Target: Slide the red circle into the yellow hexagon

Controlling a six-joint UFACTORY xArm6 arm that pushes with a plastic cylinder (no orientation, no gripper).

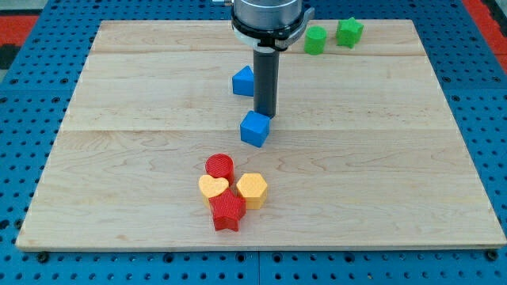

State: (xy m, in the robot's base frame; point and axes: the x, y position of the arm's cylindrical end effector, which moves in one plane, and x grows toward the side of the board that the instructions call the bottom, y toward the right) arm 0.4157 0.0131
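The red circle (219, 167) sits below the board's middle, touching the yellow heart (212, 187) just under it. The yellow hexagon (252, 189) lies to the circle's lower right, a small gap apart from it. A red star (227, 210) sits below, between the heart and the hexagon. My tip (264, 115) is above the group, right at the top edge of a blue cube (255, 128), well apart from the red circle.
A second blue block (243, 81) lies left of the rod, partly behind it. A green circle (315, 39) and a green star (349, 32) sit near the view's top right. The wooden board (95, 198) has blue pegboard around it.
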